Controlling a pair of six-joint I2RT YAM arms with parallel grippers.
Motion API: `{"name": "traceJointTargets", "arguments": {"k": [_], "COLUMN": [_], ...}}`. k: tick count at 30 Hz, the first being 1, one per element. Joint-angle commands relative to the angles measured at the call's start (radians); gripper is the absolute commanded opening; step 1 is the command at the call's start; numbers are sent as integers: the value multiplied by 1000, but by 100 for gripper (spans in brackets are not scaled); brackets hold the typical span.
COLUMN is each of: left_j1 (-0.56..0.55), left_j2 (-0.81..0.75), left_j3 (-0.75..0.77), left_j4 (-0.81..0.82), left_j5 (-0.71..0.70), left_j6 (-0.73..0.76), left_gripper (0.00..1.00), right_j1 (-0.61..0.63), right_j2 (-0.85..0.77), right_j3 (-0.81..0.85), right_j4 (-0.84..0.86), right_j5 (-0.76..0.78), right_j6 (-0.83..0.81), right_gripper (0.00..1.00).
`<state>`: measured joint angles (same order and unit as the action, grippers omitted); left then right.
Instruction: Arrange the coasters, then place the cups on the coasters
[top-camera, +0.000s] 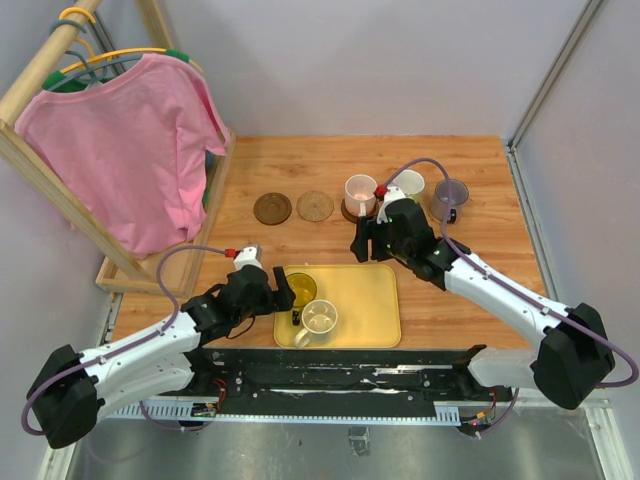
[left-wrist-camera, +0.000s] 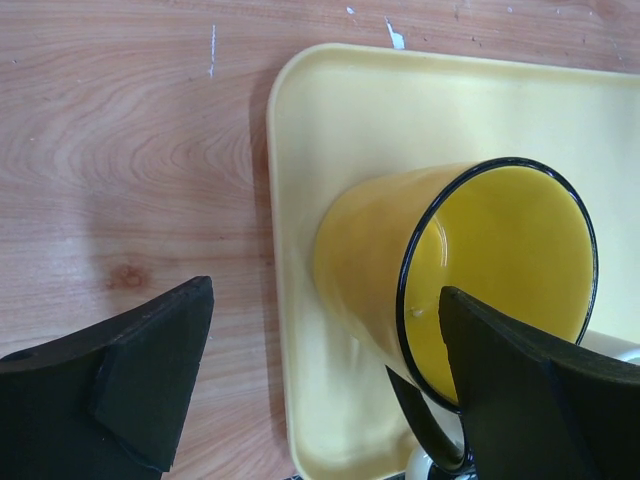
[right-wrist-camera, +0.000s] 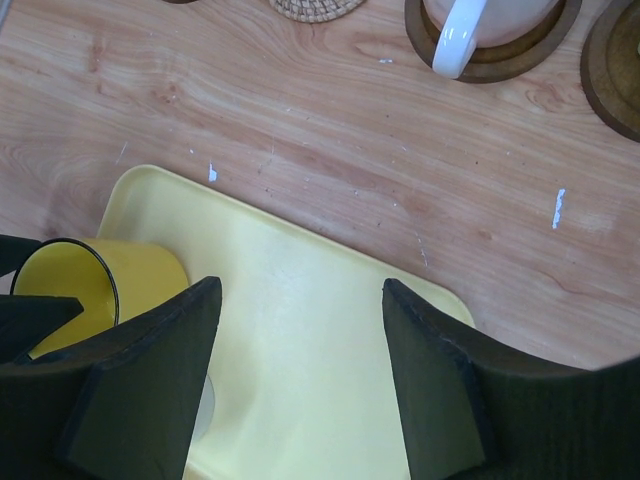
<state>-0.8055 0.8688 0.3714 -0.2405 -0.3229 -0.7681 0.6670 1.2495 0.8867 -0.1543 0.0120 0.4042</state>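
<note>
Fingers (left-wrist-camera: 140, 370) on left gape wide at yellow cup (left-wrist-camera: 370, 260).

The tray (top-camera: 365, 300) lies at the table's (top-camera: 470, 160) near edge. On it the corner cup (top-camera: 300, 289) sits far left, with the near cup (top-camera: 320, 318) just right and nearer. The far row, left to right: left coaster (top-camera: 272, 208), second coaster (top-camera: 315, 206), middle cup (top-camera: 360, 190) on the third coaster (right-wrist-camera: 530, 60), next cup (top-camera: 410, 183), rightmost cup (top-camera: 450, 193).
</note>
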Motion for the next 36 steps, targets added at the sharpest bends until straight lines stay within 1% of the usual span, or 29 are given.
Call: {"name": "traceJointTargets", "arguments": {"k": [1, 7, 12, 15, 23, 28, 36], "left_j1": [-8, -8, -8, -8, -8, -11, -32], "left_j2": [-25, -136, -178, -199, -259, -283, -259], "left_j3": [-17, -6, 31, 52, 40, 27, -8], "left_j4": [-6, -2, -19, -49, -112, -120, -92], "left_j5": [26, -24, -66, -50, 33, 93, 116], "left_j6": [0, 24, 52, 63, 57, 69, 66], "left_gripper": [99, 99, 99, 99, 100, 100, 100], "right_j1": [12, 12, 12, 12, 13, 12, 12], "right_j2": [-26, -20, -8, 0, 9, 5, 6], "right_j3": [-17, -32, -45, -51, -51, -51, -56], "right_j4": [4, 12, 25, 25, 28, 27, 25], "right_j5": [24, 28, 23, 24, 25, 29, 23], "right_j6": [5, -5, -2, -3, 1, 3, 17], "right_gripper": [67, 67, 67, 66, 66, 66, 66]}}
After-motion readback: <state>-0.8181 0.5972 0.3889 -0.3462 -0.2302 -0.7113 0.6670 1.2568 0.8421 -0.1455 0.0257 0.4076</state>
